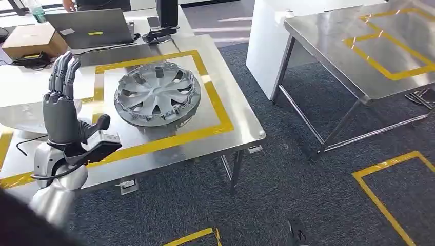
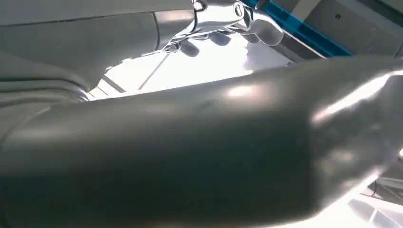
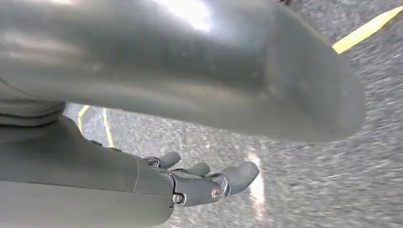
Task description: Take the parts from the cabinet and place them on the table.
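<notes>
wheel cover [image 1: 156, 93] sits flat inside table [image 1: 241, 128] tape; left hand [image 1: 64, 105] raised, fingers apart, empty; right hand [image 3: 204, 183] hangs empty over carpet; withdraw without nudging it.

Bench [image 1: 241, 130]: bare steel, yellow tape square marked on top
On it: grey wheel cover [image 1: 157, 94] lying flat inside the square

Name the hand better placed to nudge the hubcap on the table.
Left, probably. The left hand is raised, open, over the table beside the hubcap. The right hand hangs open above the carpet.
</notes>
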`<state>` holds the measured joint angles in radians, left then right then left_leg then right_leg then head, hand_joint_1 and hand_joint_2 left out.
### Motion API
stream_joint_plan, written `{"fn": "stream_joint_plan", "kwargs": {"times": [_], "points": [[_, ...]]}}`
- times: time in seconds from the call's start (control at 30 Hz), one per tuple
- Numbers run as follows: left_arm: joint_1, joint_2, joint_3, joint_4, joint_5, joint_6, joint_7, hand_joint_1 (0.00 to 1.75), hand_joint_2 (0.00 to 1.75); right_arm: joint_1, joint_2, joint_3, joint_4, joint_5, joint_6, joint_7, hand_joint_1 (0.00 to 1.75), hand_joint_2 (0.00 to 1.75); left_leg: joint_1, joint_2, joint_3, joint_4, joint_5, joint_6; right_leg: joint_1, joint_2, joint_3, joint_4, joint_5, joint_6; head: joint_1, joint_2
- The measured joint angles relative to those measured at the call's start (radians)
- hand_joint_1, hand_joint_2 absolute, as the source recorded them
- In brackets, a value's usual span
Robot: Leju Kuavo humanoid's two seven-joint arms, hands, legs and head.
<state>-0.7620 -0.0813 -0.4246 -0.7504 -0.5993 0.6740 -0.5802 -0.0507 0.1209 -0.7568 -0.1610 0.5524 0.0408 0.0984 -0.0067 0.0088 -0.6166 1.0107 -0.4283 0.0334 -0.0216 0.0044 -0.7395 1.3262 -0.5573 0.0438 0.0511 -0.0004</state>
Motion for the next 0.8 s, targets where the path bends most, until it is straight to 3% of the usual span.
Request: {"fn": "stream_joint_plan", "kwargs": {"times": [0.03,0.07,0.1,0.13,0.17,0.23,0.27,0.3,0.33,0.4,0.43,0.47,0.5,0.57,0.6,0.63,0.67,0.73,0.8], "points": [[0.002,0.000,0.000,0.000,-0.001,0.000,0.002,0.00,0.00,0.000,0.000,-0.001,0.000,-0.002,0.000,0.000,0.00,0.00,0.001,0.000,-0.014,0.003,0.009,-0.002,0.000,0.000,0.039,-0.043,0.034,0.000,0.000,0.000],[0.002,0.000,0.000,0.000,-0.003,0.000,0.003,0.00,0.00,0.000,0.000,-0.002,0.000,-0.002,-0.001,-0.001,0.00,0.00,0.001,0.000,-0.028,0.008,0.017,-0.006,0.000,-0.001,0.100,-0.121,0.061,-0.002,0.000,0.000],[0.001,-0.001,0.000,-0.001,-0.005,0.000,0.003,0.00,0.00,-0.002,0.000,-0.003,0.000,-0.002,-0.001,-0.002,0.00,0.00,0.001,0.001,-0.038,0.015,0.024,-0.010,0.000,-0.002,0.172,-0.215,0.061,-0.004,0.000,0.000],[0.001,-0.002,0.000,-0.004,-0.008,0.000,0.003,0.00,0.00,-0.004,-0.002,-0.004,0.000,-0.002,-0.003,-0.003,0.00,0.00,-0.004,0.000,-0.049,0.021,0.029,-0.016,0.006,-0.002,0.224,-0.298,0.018,-0.012,0.002,0.000],[0.002,-0.002,0.000,-0.004,-0.009,0.000,0.003,0.00,0.00,-0.003,-0.002,-0.005,0.000,-0.003,-0.003,-0.005,0.00,0.00,-0.003,0.001,-0.046,0.019,0.036,-0.023,0.010,0.000,0.216,-0.290,0.025,-0.027,0.000,0.000],[0.000,-0.005,-0.003,-0.004,-0.010,-0.001,0.003,0.00,0.00,-0.002,-0.002,-0.007,0.000,-0.003,-0.003,-0.005,0.00,0.00,0.000,0.002,-0.046,0.015,0.051,-0.034,0.013,0.001,0.207,-0.296,0.031,-0.040,0.001,0.000],[0.000,-0.004,-0.003,-0.003,-0.011,-0.003,0.005,0.00,0.00,-0.001,-0.001,-0.008,0.000,-0.003,-0.004,-0.006,0.00,0.00,-0.004,0.001,-0.049,0.011,0.061,-0.041,0.007,0.000,0.203,-0.303,0.043,-0.049,0.002,0.000],[0.000,-0.003,-0.003,-0.002,-0.011,-0.003,0.005,0.00,0.00,-0.002,0.000,-0.008,0.000,-0.003,-0.004,-0.006,0.00,0.00,0.000,-0.004,-0.057,0.019,0.046,-0.046,0.002,-0.005,0.195,-0.306,0.058,-0.055,0.002,0.000],[-0.001,-0.002,-0.004,-0.003,-0.011,-0.003,0.005,0.00,0.00,-0.003,0.000,-0.008,0.000,-0.003,-0.004,-0.006,0.00,0.00,0.000,-0.006,-0.075,0.051,-0.007,-0.051,0.001,-0.005,0.182,-0.307,0.069,-0.063,-0.002,0.000],[0.000,-0.001,-0.005,-0.002,-0.011,-0.004,0.005,0.00,0.00,-0.002,0.000,-0.008,0.000,-0.003,-0.004,-0.006,0.00,0.00,0.008,-0.006,-0.113,0.193,-0.120,-0.062,0.001,-0.006,0.157,-0.306,0.091,-0.066,-0.003,0.000],[0.001,0.000,-0.006,-0.002,-0.011,-0.004,0.006,0.00,0.00,-0.002,0.000,-0.008,0.000,-0.003,-0.004,-0.006,0.00,0.00,0.010,-0.006,-0.130,0.268,-0.155,-0.066,0.001,-0.006,0.142,-0.305,0.102,-0.066,-0.003,0.000],[0.003,0.000,-0.008,0.000,-0.011,-0.004,0.006,0.00,0.00,-0.002,0.000,-0.008,0.000,-0.003,-0.004,-0.006,0.00,0.00,0.012,-0.006,-0.133,0.321,-0.161,-0.069,0.001,-0.006,0.127,-0.305,0.114,-0.064,-0.003,0.000],[0.005,0.000,-0.009,0.002,-0.011,-0.004,0.006,0.00,0.00,-0.001,0.000,-0.008,0.000,-0.003,-0.004,-0.006,0.00,0.00,0.014,-0.006,-0.115,0.321,-0.139,-0.070,0.001,-0.006,0.113,-0.304,0.125,-0.061,-0.003,0.000],[0.004,0.000,-0.010,0.002,-0.014,-0.004,0.006,0.00,0.00,-0.001,0.000,-0.008,0.000,-0.003,-0.004,-0.006,0.00,0.00,0.018,-0.006,-0.021,0.209,-0.075,-0.069,-0.001,-0.006,0.088,-0.302,0.144,-0.054,-0.003,0.000],[0.002,-0.001,-0.010,0.002,-0.017,-0.004,0.006,0.00,0.00,-0.002,0.000,-0.008,0.000,-0.003,-0.004,-0.006,0.00,0.00,0.019,-0.006,0.046,0.120,-0.064,-0.068,-0.002,-0.005,0.080,-0.300,0.152,-0.049,-0.003,0.000],[-0.001,-0.001,-0.010,0.001,-0.018,-0.004,0.006,0.00,0.00,-0.002,0.000,-0.008,0.000,-0.003,-0.004,-0.006,0.00,0.00,0.019,-0.009,0.098,0.035,-0.107,-0.066,-0.001,-0.005,0.074,-0.298,0.159,-0.042,-0.003,0.000],[-0.003,-0.004,-0.011,-0.001,-0.019,-0.005,0.006,0.00,0.00,-0.001,0.000,-0.008,0.000,-0.002,-0.004,-0.006,0.00,0.00,0.010,-0.015,0.116,0.017,-0.106,-0.054,-0.001,-0.005,0.073,-0.300,0.168,-0.033,0.000,0.000],[-0.005,-0.003,-0.012,0.000,-0.019,-0.007,0.008,0.00,0.00,-0.002,0.000,-0.008,0.000,-0.003,-0.004,-0.007,0.00,0.00,0.005,-0.016,0.096,0.015,-0.096,-0.040,-0.003,-0.004,0.073,-0.308,0.189,-0.019,-0.007,0.000],[-0.006,-0.003,-0.014,0.003,-0.020,-0.010,0.012,0.00,0.00,0.002,0.000,-0.008,0.000,-0.003,-0.002,-0.006,0.00,0.00,0.010,-0.011,0.082,0.006,-0.074,-0.016,-0.010,-0.003,0.065,-0.310,0.193,-0.005,-0.008,0.000]]}}
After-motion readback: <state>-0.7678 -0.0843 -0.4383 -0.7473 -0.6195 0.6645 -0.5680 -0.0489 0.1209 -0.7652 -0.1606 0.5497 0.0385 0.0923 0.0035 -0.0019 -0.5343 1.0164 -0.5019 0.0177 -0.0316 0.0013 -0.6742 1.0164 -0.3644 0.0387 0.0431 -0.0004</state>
